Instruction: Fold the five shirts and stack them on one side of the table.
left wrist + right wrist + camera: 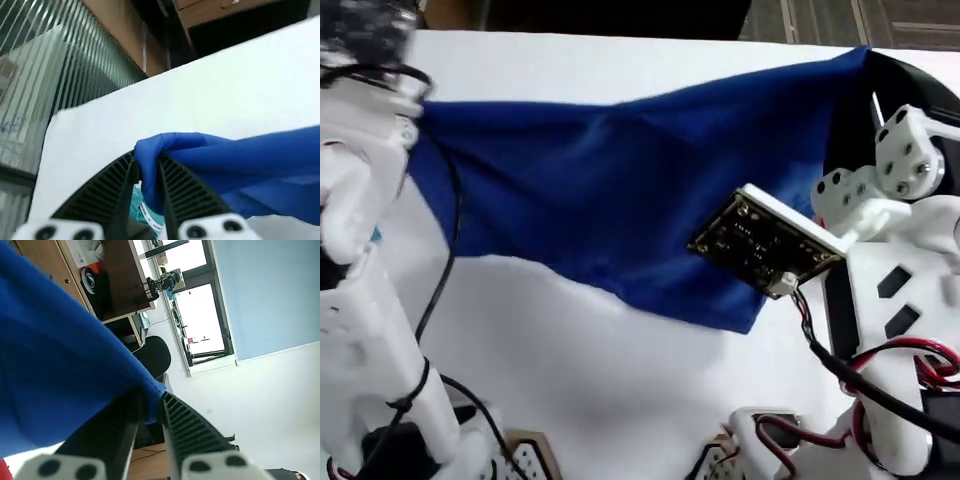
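Note:
A blue shirt (620, 200) hangs stretched across the white table (600, 370), held up at both ends. In the left wrist view my left gripper (149, 172) is shut on one bunched corner of the blue shirt (210, 160), with a labelled teal shirt on the table beyond the black fingers (187, 192). In the right wrist view my right gripper (151, 405) is shut on the other edge of the blue shirt (55, 355), lifted high and facing the room. From above, the left arm (360, 250) stands at the shirt's left end and the right arm (890, 200) at its right end.
Bare white tabletop lies in front of the shirt. Arm bases, cables (840, 370) and circuit boards (765, 240) crowd the near edge and right side. A black round object (920, 80) sits behind the right arm. Desks and windows are beyond the table.

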